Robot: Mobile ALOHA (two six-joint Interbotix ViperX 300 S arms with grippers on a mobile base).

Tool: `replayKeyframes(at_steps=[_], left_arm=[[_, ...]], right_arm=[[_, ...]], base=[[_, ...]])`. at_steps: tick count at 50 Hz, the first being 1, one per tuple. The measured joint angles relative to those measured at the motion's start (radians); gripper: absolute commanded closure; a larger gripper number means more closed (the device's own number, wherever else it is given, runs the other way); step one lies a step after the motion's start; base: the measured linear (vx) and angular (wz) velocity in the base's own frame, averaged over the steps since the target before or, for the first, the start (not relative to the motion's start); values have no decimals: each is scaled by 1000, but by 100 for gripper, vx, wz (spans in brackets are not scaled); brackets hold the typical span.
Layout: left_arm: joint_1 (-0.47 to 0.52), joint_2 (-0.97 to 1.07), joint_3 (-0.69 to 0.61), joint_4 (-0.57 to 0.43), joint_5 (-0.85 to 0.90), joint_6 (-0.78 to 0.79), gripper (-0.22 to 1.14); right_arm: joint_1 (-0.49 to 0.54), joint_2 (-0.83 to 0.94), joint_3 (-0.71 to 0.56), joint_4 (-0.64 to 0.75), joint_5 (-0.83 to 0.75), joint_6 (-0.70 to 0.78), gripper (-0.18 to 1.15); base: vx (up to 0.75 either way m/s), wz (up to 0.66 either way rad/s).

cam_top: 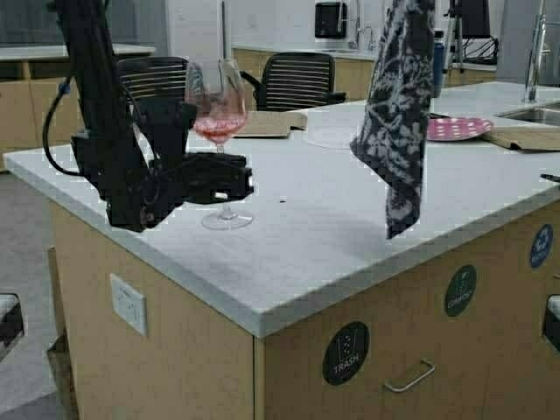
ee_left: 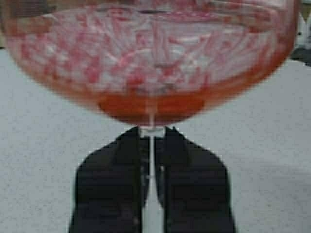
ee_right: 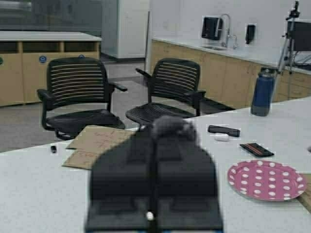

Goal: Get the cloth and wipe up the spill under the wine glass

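The wine glass (cam_top: 217,109) stands tall on the white counter (cam_top: 315,236), with pinkish-red liquid in its bowl (ee_left: 150,63). My left gripper (cam_top: 243,184) is shut on its thin stem just under the bowl, fingers (ee_left: 116,179) on either side. Whether the round foot (cam_top: 227,219) touches the counter I cannot tell. The cloth (cam_top: 398,114), dark with a white leaf print, hangs limp over the counter to the right of the glass. My right gripper (ee_right: 167,135) is shut on a grey tuft of it (ee_right: 167,126); in the high view that gripper is above the top edge. No spill shows clearly.
A pink polka-dot plate (cam_top: 455,129) and a sink (cam_top: 534,114) lie at the back right. Brown cardboard (cam_top: 267,122) and a white round sheet (cam_top: 331,137) lie behind the glass. Two office chairs (ee_right: 170,92) stand beyond the counter. A blue bottle (ee_right: 262,92) stands farther back.
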Motion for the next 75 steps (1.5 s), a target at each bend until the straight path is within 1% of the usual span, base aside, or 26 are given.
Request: replayKeyframes(at_steps=[7,12,21,30,39,45,53,65,75], left_arm=[[-5,-112,107,11,-2,-5,69],[-5,-202,184,15,-2,-15,69],[-6,-374,301,17,25,-71,69],[-5,-534,348,26,150,-115,69],[-6,-712,328,31,331,-117,69],[-6,-825,261,31,518,-117,70],[-6,-902,166,31,724,-112,70],[-5,-923,52,31,782,-110,70],[-6,-916,11,31,795,-110,69]], right_arm=[[0,110,-117,-2,31,61,90],[0,181,-175,-11,44,112,90],[14,290,-227,-69,52,193,90],[51,385,-241,-118,54,267,90],[109,494,-242,-138,54,308,90],[152,563,-253,-147,54,328,90],[239,653,-291,-181,57,334,90],[396,752,-383,-216,127,337,90],[512,796,-485,-250,193,337,90]], base=[[1,0],[1,1],[0,0],[0,0],[0,0],[0,0],[0,0],[0,0],[0,0]])
